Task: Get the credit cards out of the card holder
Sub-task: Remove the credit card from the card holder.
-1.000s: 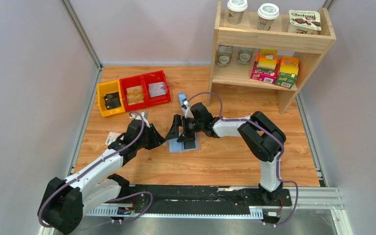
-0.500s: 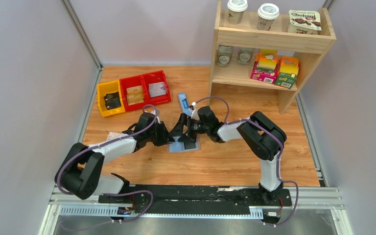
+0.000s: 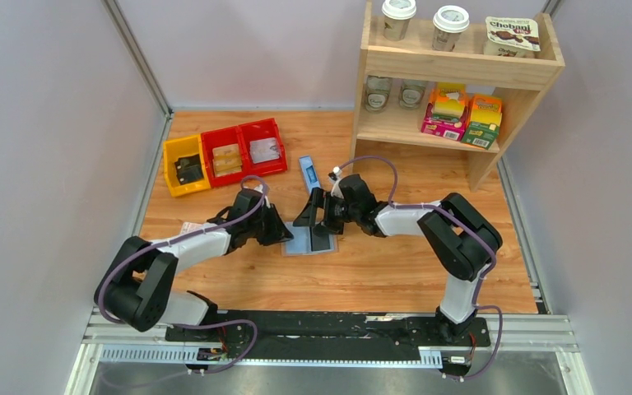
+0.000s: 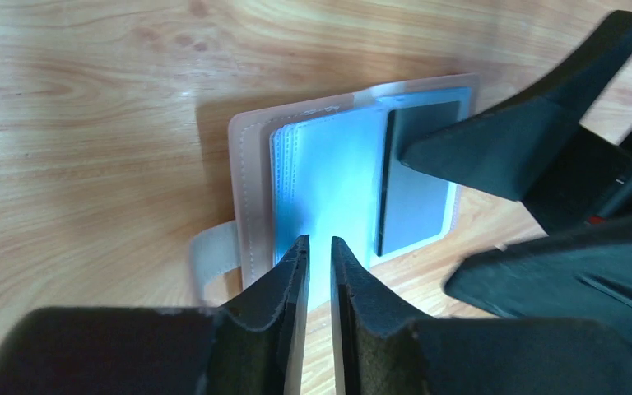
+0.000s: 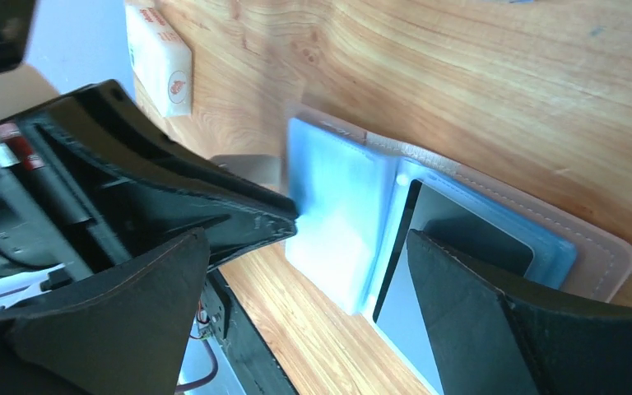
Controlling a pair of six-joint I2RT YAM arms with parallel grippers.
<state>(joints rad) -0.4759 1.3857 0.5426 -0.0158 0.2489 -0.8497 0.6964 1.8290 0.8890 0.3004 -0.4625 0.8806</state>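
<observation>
1. Black two-finger L claw (image 4: pixel 317 251): fingers narrow, a sliver apart. A pale blue leaf of the tan-brown bifold card holder (image 4: pixel 251 193) lies under the tips. Doesn't look pinched, tho not certain.
2. Change: 1 s ago the L arm lay stretched out w/ the claw short of the holder. It has since folded its elbow up & come in to the holder's edge. It is still moving.
3. Black R claw (image 5: pixel 306 237): jaws wide, holding nothing. It has eased slightly away from the L claw. One finger tip sits over the thin dark flat credit card (image 4: pixel 415 206); the other is off past the holder's edge.
4. Card: just beyond the L claw's tips, in the slot of the holder half on the R claw's side. Most of its face shows; not out yet.
5. Meaning (my read): L looks about to anchor the holder, so R is free to pinch or drag the card out. Nothing extracted so far.
6. Further out: pink-and-white flat packet (image 3: pixel 189 232) behind the L claw; long narrow blue box (image 3: pixel 307 173) beyond both claws.
</observation>
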